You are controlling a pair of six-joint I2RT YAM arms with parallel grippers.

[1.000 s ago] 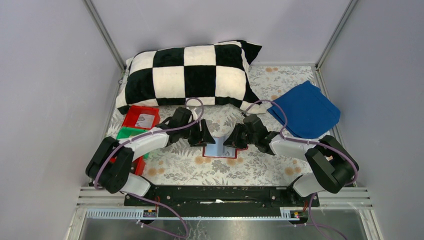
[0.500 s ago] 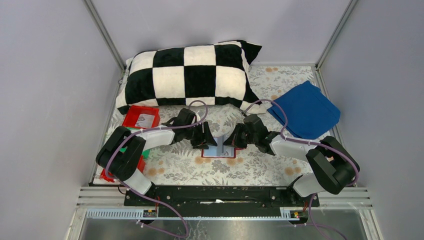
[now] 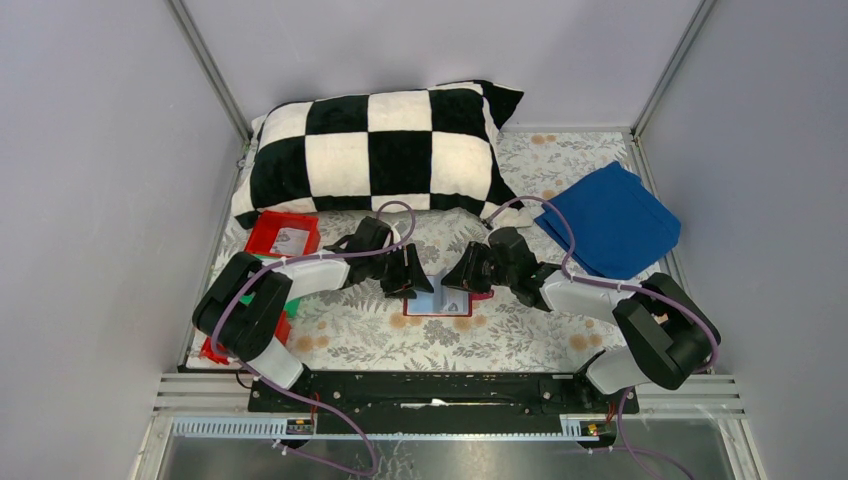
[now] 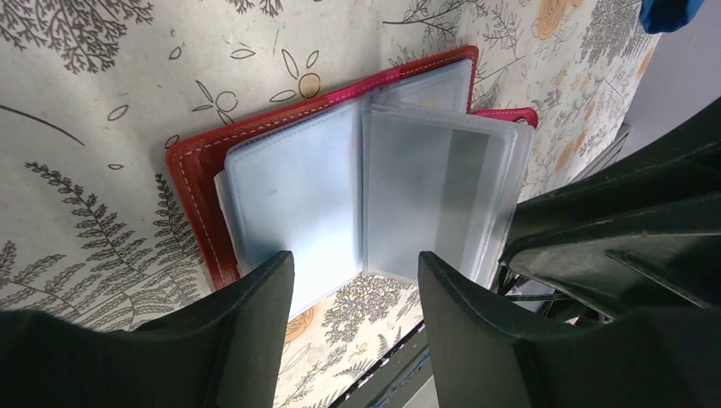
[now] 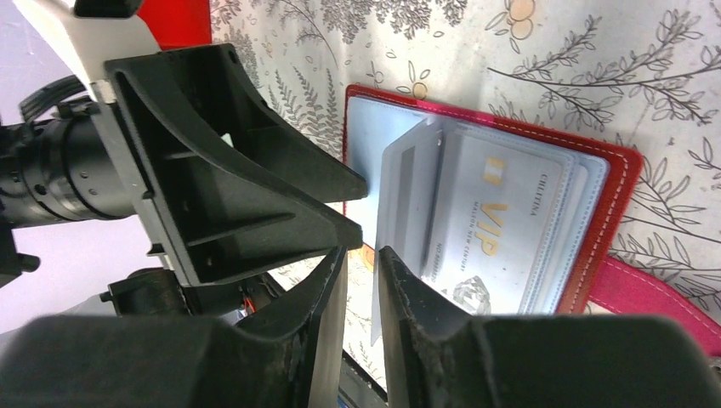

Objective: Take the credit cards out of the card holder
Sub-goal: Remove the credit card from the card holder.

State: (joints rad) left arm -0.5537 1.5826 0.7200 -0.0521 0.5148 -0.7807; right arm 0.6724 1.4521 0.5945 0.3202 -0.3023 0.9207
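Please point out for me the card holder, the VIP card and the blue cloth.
card holder (image 4: 191, 195): left wrist view, red cover near its left edge.
VIP card (image 5: 491, 229): right wrist view, gold lettering.
blue cloth (image 3: 610, 220): top external view, its middle.

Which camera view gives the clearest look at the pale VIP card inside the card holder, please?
The right wrist view: the VIP card faces the lens, gold lettering legible through its sleeve. The left wrist view shows only frosted sleeves of the card holder; in the top external view the holder is too small.
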